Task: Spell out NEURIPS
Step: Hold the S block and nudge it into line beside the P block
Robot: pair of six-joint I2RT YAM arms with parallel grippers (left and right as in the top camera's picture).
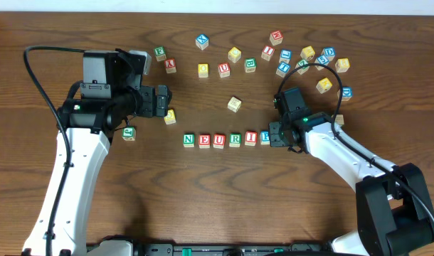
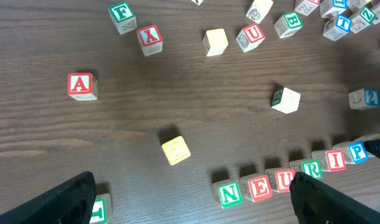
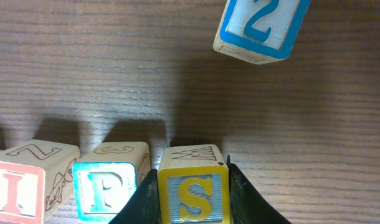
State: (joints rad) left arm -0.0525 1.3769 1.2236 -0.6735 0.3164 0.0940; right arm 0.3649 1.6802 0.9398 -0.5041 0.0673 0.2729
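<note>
Six lettered cubes stand side by side in a straight line near the middle of a dark brown, wood-grain table (image 1: 203,206): green N (image 1: 188,139), red E (image 1: 204,140), red U (image 1: 219,140), green R (image 1: 235,139), red I (image 1: 250,138) and blue P (image 1: 265,137). From the left wrist camera the line reads N-E-U-R-I-P, slanting up toward the right. The seventh cube, the yellow-faced S (image 3: 193,198), sits at the P end of the line, level with the P and just beside it. The right claw (image 3: 191,177) pinches it, one dark finger (image 3: 240,196) on each side face, and the nearer finger stands between the S and the P. From overhead the S is hidden under that claw, and I cannot tell whether it rests on the wood or hangs just above it.

The left claw (image 1: 162,101) is spread wide and holds nothing. It hovers over bare wood well to the left of the line, near a plain yellow cube (image 1: 170,116) and a green-lettered cube (image 1: 129,132).

Many spare cubes lie scattered across the far side of the table, some tilted or turned. A pale cube (image 1: 234,104) sits alone between them and the line, and a blue 2 cube (image 3: 261,28) lies apart beyond the S.

The wood shows fine grain running across the table and soft shadows behind each cube. A pale strip (image 1: 274,6) borders the table's far edge, and a black base (image 1: 203,249) runs along the near edge between the two white arms.
</note>
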